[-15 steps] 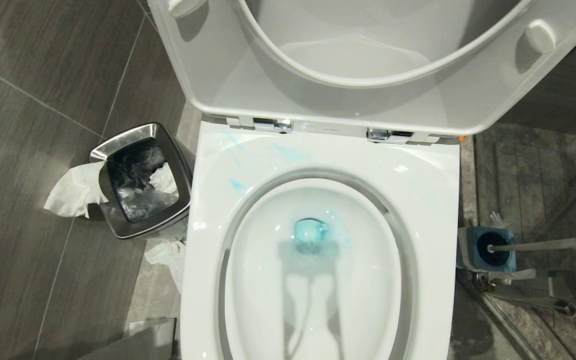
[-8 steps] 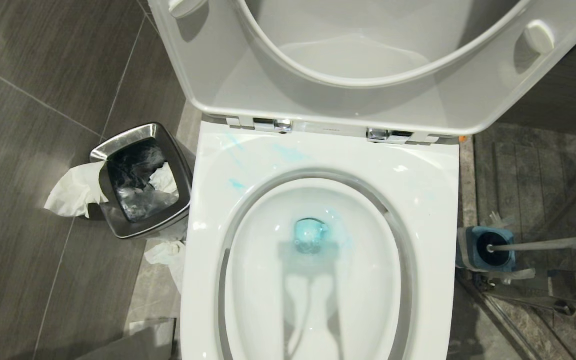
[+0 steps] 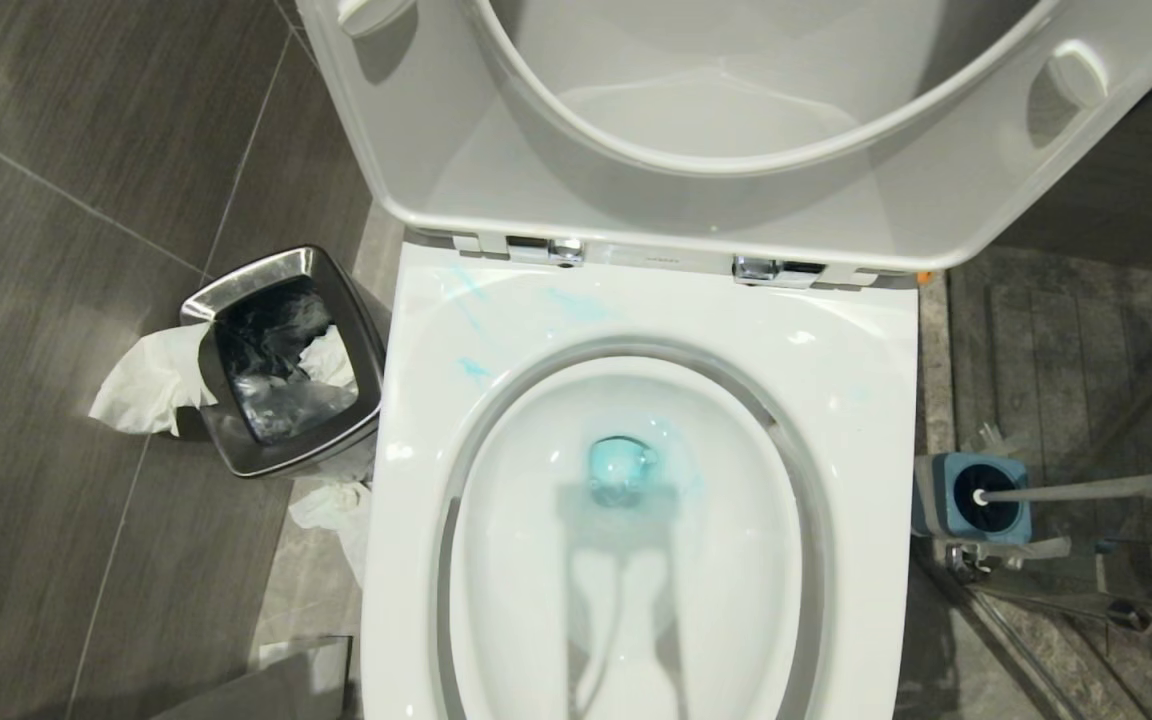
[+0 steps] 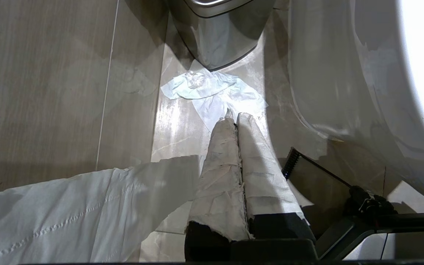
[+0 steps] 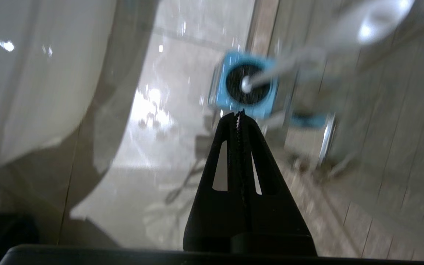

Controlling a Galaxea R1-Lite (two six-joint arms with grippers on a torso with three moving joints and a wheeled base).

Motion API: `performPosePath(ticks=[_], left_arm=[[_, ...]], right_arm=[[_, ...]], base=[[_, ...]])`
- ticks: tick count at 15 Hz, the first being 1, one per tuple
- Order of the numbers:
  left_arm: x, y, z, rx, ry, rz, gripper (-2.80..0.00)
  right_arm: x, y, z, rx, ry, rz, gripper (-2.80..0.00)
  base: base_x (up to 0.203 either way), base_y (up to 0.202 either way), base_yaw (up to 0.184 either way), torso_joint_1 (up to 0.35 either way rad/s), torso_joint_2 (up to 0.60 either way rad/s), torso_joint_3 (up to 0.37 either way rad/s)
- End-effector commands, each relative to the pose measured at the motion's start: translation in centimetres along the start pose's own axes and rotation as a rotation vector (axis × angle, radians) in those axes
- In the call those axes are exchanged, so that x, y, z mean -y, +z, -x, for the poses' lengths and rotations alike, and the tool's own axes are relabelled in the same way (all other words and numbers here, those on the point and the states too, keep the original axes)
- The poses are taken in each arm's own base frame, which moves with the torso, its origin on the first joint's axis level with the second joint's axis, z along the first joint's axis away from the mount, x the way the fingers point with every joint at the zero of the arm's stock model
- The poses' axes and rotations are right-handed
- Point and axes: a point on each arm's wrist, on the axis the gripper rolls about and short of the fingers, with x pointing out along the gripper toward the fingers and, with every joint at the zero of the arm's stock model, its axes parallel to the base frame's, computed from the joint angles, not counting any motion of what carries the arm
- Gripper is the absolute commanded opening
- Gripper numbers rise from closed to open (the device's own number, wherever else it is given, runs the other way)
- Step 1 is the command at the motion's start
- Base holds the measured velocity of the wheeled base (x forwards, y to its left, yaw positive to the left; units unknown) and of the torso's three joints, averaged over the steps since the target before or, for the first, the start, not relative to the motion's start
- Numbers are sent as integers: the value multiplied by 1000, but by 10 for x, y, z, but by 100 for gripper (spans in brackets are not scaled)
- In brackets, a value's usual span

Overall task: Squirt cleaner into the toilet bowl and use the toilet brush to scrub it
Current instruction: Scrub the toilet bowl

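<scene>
Judging by the turquoise cleaner (image 3: 622,470) tinting the water at the bottom of the toilet bowl (image 3: 636,320), with pale smears of it on the rim toward the hinges, the squirting step looks done; the scrubbing has not begun. The toilet brush (image 3: 1086,490) sits in its blue holder (image 3: 976,497) on the floor to the robot's right of the toilet, just beside its base, bristles down in the holder. In the head view its long white handle runs from the holder toward the right edge of the picture, so the long axis seems to lean away from the toilet, flared end farthest out.

The right gripper (image 5: 238,115) has its fingers pressed together, holding nothing, and points toward the holder from a short way off without touching brush or holder. It would need to spread its fingers before taking the handle. The left gripper (image 4: 236,116), wrapped in pale covering, is also pressed shut and empty, low beside the toilet base over a crumpled tissue (image 4: 212,92) near the steel bin (image 3: 281,360).
</scene>
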Motion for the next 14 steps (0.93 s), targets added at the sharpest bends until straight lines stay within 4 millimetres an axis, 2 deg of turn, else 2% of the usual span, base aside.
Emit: performPosePath(ticks=[1,4,9,14], left_arm=[[0,0,0,-2,0,0,-280],[0,0,0,-2,0,0,-280],[0,0,0,-2,0,0,-280],[0,0,0,-2,0,0,-280]], right_arm=[[-2,-16,3,-49,-4,-13,-280],[0,-17,7,-32,-41,-65,-280],[-2,-36,19,-181,-125,-58,-280],[-5,-51,31,-269,-135,-65,-280]], base=[[0,0,0,0,0,0],[0,0,0,0,0,0],[0,0,0,0,0,0],[0,0,0,0,0,0]])
